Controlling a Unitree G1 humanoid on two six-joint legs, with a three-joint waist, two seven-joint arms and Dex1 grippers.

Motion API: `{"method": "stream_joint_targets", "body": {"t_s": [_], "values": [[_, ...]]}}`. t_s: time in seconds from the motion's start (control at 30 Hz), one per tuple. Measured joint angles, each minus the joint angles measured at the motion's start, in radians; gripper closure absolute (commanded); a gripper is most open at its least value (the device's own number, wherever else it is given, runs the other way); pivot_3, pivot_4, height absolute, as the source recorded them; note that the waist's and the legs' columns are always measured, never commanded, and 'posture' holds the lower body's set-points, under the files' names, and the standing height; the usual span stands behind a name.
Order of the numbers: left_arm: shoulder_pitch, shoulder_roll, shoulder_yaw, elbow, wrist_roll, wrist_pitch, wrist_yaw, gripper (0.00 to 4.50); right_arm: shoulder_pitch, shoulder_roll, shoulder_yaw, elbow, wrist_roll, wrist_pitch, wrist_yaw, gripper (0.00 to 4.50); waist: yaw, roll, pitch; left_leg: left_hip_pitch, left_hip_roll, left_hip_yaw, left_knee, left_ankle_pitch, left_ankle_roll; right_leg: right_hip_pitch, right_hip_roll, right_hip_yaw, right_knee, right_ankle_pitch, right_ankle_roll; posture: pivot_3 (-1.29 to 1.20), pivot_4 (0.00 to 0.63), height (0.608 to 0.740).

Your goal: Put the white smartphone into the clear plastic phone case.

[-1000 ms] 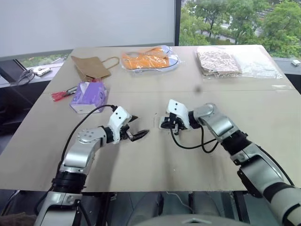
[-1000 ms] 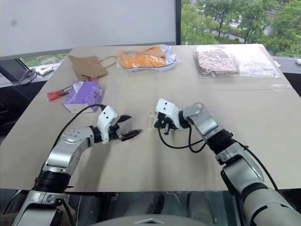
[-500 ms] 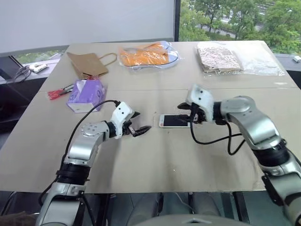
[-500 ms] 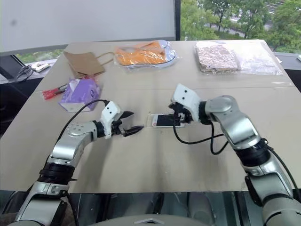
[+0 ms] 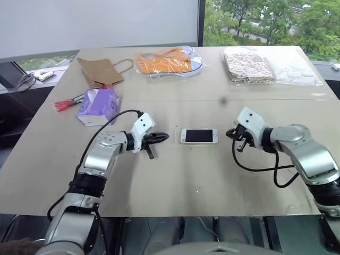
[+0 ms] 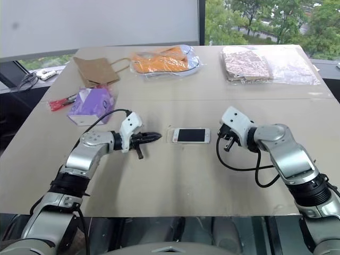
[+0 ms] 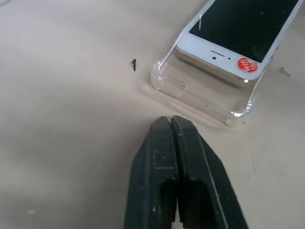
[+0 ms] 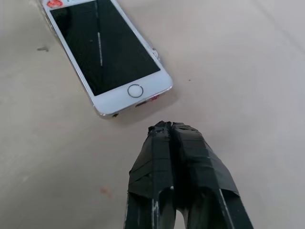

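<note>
Left gripper point(image 7: 170, 119) fingers pressed together, empty, tips just beside the end of the thin clear plastic phone case point(image 7: 202, 98); right gripper point(image 8: 170, 125) likewise pinched together, empty, near the home-button end of the flat white smartphone with black screen point(image 5: 198, 136); phone lies face up on the beige table point(image 5: 175, 180), partly in the case, one case end uncovered.

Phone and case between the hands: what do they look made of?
White smartphone: glossy black glass-like screen showing reflections, with a smooth white front, probably plastic or painted. Clear plastic phone case: thin transparent plastic by its look; the table shows through and its rim glints.
</note>
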Motion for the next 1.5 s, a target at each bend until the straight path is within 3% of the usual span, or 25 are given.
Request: {"method": "stream_joint_targets", "body": {"t_s": [0.37,0.67,1.37,1.5], "values": [[-0.037,-0.024,-0.02,0.061,0.03,-0.054,-0.039,4.49,-0.125,0.071,0.181,0.176,-0.104,-0.144,0.018,4.5,0.016,0.0,0.0,0.0,-0.001,-0.001,0.002,0.0,0.0,0.001,0.0,-0.002,0.0,0.0,0.0,0.0,0.15,0.74],[-0.041,-0.035,-0.015,0.057,0.036,-0.036,-0.043,4.49,-0.168,0.11,0.239,0.246,-0.206,-0.248,0.018,4.5,0.017,0.0,0.0,0.0,-0.001,-0.003,0.003,0.0,0.0,0.001,0.0,-0.003,0.001,0.0,0.0,0.0,0.15,0.74],[-0.04,-0.04,0.003,0.021,0.043,0.042,-0.042,4.49,-0.133,0.152,0.213,0.26,-0.309,-0.341,0.038,4.5,0.012,0.0,0.0,0.003,-0.001,-0.003,0.003,0.0,0.0,0.003,0.0,-0.002,0.002,0.0,0.0,0.0,0.15,0.74],[-0.013,-0.028,0.035,-0.006,-0.015,0.102,-0.068,4.49,-0.13,0.147,0.189,0.26,-0.302,-0.336,0.039,4.5,0.009,-0.001,0.0,0.001,-0.001,-0.003,0.003,0.0,0.0,0.001,0.0,-0.002,0.002,0.0,0.0,0.0,0.15,0.74]]}}
